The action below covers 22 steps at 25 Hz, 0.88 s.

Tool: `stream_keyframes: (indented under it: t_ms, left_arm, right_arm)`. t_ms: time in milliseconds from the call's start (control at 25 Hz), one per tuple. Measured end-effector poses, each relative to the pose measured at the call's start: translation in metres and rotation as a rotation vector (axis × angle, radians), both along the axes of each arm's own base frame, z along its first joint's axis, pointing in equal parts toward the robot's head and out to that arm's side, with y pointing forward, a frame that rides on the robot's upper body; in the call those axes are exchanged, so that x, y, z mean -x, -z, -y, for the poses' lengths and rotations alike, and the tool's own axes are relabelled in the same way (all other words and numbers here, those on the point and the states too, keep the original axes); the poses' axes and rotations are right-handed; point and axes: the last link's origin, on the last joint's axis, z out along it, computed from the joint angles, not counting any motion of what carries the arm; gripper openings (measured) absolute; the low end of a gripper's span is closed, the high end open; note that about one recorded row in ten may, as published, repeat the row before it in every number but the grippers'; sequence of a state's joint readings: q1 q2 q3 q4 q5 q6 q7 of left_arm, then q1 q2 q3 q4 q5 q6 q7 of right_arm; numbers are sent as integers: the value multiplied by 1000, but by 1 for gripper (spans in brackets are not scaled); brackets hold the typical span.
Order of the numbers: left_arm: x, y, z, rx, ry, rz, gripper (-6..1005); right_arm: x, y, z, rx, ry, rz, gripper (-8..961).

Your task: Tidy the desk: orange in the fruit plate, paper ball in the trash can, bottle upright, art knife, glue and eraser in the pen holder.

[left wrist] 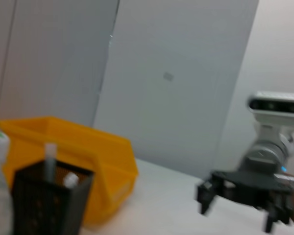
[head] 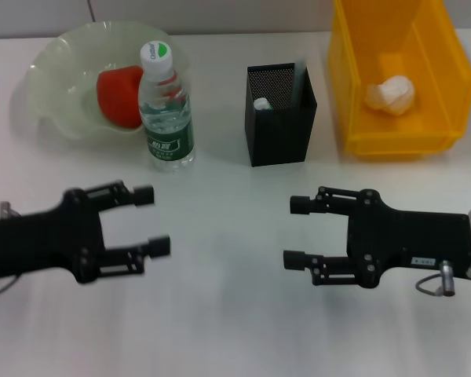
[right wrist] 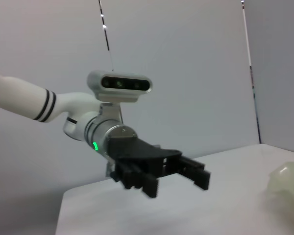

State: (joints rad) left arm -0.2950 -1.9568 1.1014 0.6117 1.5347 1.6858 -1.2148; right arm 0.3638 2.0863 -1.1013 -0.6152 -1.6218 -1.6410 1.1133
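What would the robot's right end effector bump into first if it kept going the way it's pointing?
Probably the left end effector. The right end effector hangs open and points sideways across the bare table, straight at the left one, also open and facing it. Nothing lies between them, though their heights are hard to compare.

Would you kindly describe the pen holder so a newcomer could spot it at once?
Look along the far side of the white desk, between the clear plastic bottle and the big yellow rectangular bin. There stands the pen holder, a black metal-mesh square cup, taller than wide. It is the only dark, see-through mesh container there.
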Motion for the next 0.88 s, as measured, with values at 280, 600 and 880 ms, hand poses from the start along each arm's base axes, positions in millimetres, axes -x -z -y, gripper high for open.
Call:
stream_keyframes:
  t_ms: [280, 600, 880]
  left_arm:
    - [0, 25, 12, 89, 18, -55, 807]
    - [-5, 39, 17, 118, 42, -62, 807]
    - [-6, 38, 16, 113, 49, -57, 808]
  right_arm:
    - [2, 1, -5, -6, 2, 8, 762]
    - [-2, 6, -1, 17, 29, 1, 762]
    - [-3, 6, 1, 21, 30, -4, 762]
